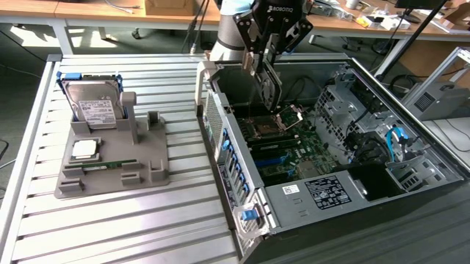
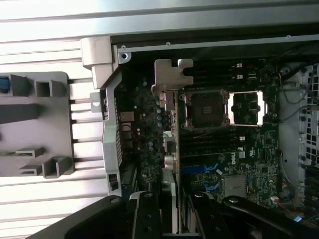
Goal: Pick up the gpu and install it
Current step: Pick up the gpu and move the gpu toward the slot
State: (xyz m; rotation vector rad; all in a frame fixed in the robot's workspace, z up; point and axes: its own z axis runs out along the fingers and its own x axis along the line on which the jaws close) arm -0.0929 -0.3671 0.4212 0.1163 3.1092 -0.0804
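Gripper (image 1: 266,58) at upper centre of the exterior view, jaws clamped on the gpu (image 1: 271,91), which hangs on edge straight down from between them into the open computer case (image 1: 220,126), lower end just above the CPU socket (image 1: 264,127). In the wrist view the card runs edge-on out from between the fingers (image 2: 145,214), silvery bracket (image 2: 172,74) at its far end. Hard drive (image 1: 92,102) stands in the gray holder (image 1: 110,176), exterior view's left.

Grey tray (image 1: 110,182) at the exterior view's left, on slatted table (image 1: 132,231). Hard drive (image 1: 96,104) upright in it; memory stick (image 1: 103,164) lying flat.
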